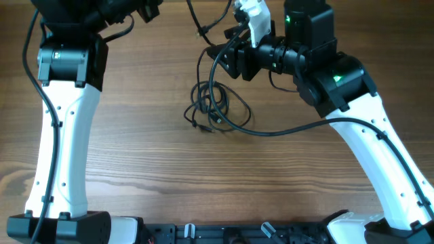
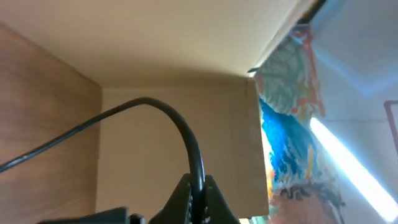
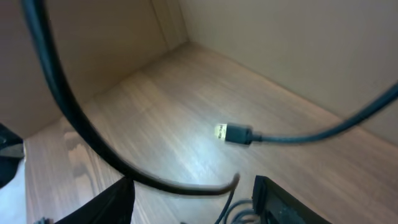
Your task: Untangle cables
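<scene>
The cables [image 1: 209,108] lie as a small bundle of thin black loops on the wooden table at the centre. One thin cord [image 1: 196,22] runs from the top edge down to a plug end. My left gripper [image 2: 198,200] is shut on a black cable [image 2: 155,107] that arcs off to the left; in the overhead view it sits at the top edge [image 1: 148,9]. My right gripper [image 1: 220,58] hovers well above and behind the bundle. In the right wrist view it is open [image 3: 193,199], with a black cord [image 3: 93,146] crossing between its fingers and a plug end [image 3: 232,133] lying beyond.
A thicker black cable [image 1: 291,127] sweeps from the right gripper past the bundle to the white right arm [image 1: 380,156]. The white left arm [image 1: 64,135] stands at the left. Beige walls [image 3: 280,50] close off the back of the table.
</scene>
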### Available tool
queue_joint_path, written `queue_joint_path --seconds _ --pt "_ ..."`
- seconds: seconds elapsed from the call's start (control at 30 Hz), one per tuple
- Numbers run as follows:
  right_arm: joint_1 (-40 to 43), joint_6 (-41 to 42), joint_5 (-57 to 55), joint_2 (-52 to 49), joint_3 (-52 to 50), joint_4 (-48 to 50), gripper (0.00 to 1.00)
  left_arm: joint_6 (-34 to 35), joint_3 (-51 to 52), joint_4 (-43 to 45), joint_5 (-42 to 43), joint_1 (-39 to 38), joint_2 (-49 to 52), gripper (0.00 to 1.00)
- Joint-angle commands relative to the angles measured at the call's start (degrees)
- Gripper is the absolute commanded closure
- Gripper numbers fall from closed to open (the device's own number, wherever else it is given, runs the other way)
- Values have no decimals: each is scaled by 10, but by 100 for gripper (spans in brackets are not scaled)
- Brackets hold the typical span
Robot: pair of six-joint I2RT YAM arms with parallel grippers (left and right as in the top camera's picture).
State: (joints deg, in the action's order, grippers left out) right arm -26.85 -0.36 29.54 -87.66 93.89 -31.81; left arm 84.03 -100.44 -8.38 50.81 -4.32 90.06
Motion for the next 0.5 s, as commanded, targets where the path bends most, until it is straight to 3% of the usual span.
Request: queue_joint_path --seconds 0.0,0.17,0.23,0.37,0.43,0.47 --pt "-2 -8 -1 -6 4 17 39 -10 -4 -33 -5 -1 -8 96" --pt "-22 28 1 -29 4 27 50 -7 -4 -36 -5 -5 -8 96" --pt "-32 56 0 -39 4 40 60 -12 -4 -80 -6 -7 -8 95" --pt "-32 130 -35 -40 4 40 92 -65 -4 -250 -57 -7 -8 94" --pt "-32 141 -63 -40 4 18 96 -93 -4 -326 -127 -7 -8 92" --pt "-32 141 -68 -40 4 -2 96 -109 -4 -347 -164 -7 -8 82"
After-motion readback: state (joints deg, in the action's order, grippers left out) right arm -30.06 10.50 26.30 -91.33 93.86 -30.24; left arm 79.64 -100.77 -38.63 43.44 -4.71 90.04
